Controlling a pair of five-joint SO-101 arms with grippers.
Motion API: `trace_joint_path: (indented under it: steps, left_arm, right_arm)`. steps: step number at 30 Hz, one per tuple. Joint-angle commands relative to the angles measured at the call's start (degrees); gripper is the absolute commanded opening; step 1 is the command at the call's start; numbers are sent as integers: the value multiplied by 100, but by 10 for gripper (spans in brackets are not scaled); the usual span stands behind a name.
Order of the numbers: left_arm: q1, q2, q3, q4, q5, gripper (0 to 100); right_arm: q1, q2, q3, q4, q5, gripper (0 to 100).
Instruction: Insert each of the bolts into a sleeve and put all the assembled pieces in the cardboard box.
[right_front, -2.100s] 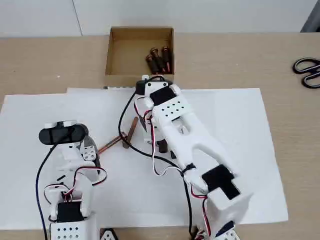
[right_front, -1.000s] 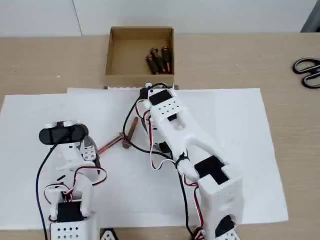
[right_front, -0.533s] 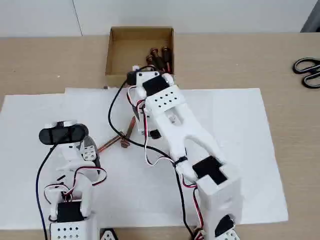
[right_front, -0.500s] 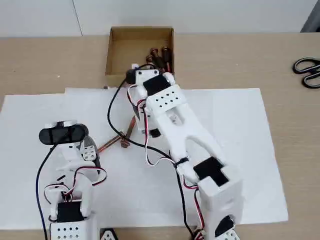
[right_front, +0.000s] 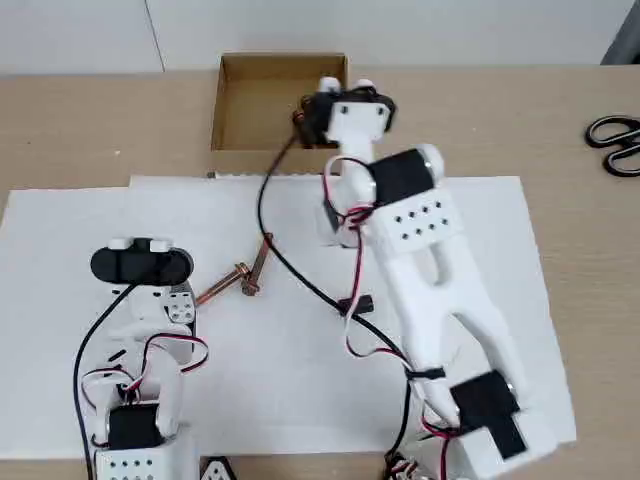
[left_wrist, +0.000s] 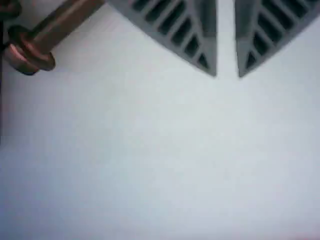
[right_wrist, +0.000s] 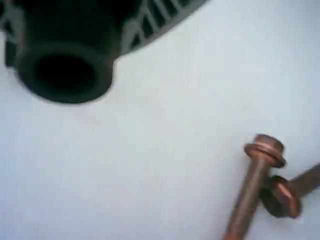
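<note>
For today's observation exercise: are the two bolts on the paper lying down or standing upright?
Lying down: both bolts rest on their sides on the paper, touching.

A light wooden counter (right_front: 100, 120) spans the whole width under even, soft light. A large white paper sheet (right_front: 250, 390) covers its near middle. Black-handled scissors (right_front: 615, 143) lie near its right edge. A plain white wall (right_front: 450, 30) stands behind it.
</note>
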Motion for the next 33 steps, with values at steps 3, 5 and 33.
trace_joint_path:
  steps: [3, 5, 33]
  left_arm:
    - [0, -18, -1156, 853, -747, 53]
    - [0, -18, -1437, 1160, -932, 53]
    - [519, 8141, -7837, 4809, -1758, 27]
  right_arm:
    - [532, -1121, 1222, 13, 62, 2]
    - [708, -1385, 1662, 4, 62, 2]
    - [2492, -4110, 4343, -75, 26, 2]
